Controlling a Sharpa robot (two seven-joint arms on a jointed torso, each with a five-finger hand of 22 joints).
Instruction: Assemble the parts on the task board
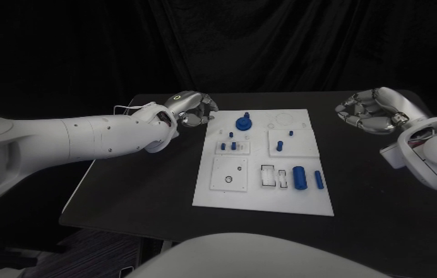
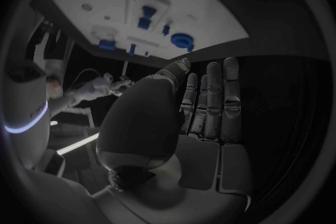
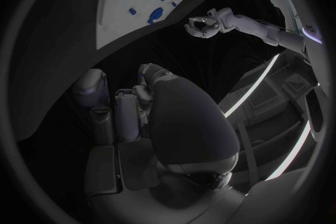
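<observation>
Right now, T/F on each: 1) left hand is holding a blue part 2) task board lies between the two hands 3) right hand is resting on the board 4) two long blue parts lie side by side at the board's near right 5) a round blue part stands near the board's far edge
1) False. The left hand holds nothing; it sits off the far left corner of the task board.
2) True. The right hand is off the board's far right side.
3) False. It is clear of the board, over the black table.
4) True. The long blue parts lie side by side there.
5) True. The round blue part stands there.
</observation>
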